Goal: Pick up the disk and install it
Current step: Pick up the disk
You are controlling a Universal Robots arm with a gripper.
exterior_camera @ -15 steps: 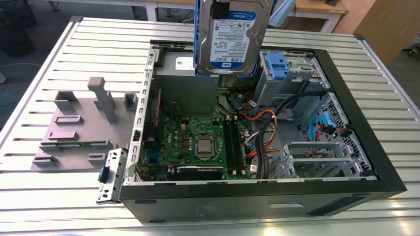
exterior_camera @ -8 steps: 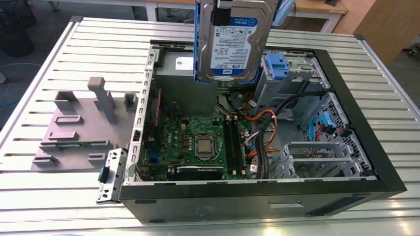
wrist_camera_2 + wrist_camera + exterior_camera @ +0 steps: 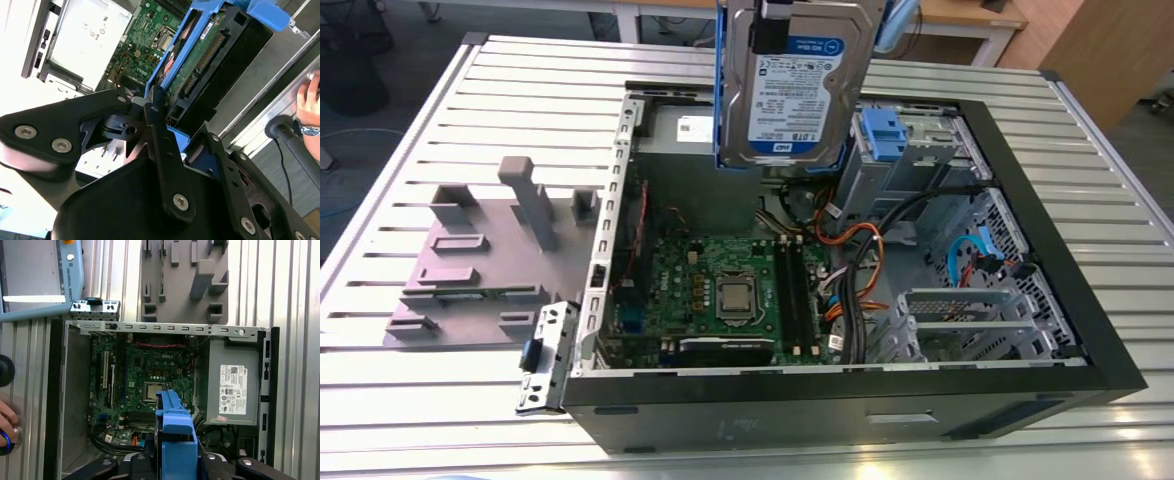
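While pinching the disk point(image 3: 794, 80) above the open case point(image 3: 1083, 290), could drop it onto the motherboard point(image 3: 720, 290) through a weak hold of the gripper point(image 3: 167, 117).

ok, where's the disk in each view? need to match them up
Exterior view: disk hangs label-out above the case, top centre.
Second wrist view: disk, circuit side showing, held in the gripper.
First wrist view: disk edge-on, over the motherboard.
Shared landmark: the CPU socket.
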